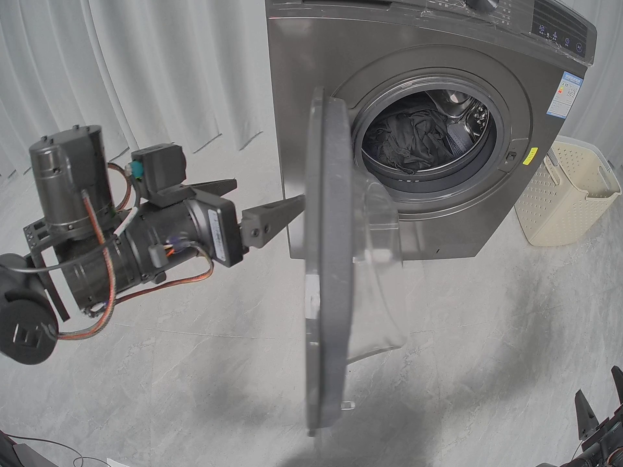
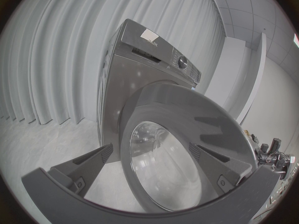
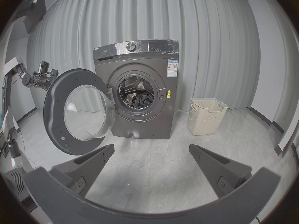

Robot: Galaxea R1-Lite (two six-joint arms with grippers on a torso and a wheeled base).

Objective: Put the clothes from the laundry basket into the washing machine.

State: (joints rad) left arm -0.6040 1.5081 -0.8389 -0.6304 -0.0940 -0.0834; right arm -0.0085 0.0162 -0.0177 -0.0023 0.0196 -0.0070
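Grey metal washing machine [image 1: 305, 66] upper centre, dark crumpled clothes [image 1: 409, 141] in its drum, round glass-windowed door [image 1: 331, 241] open before it, cream perforated plastic laundry basket [image 1: 564, 202] at right edge.

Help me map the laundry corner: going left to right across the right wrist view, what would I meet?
left hand → open door → washing machine → laundry basket
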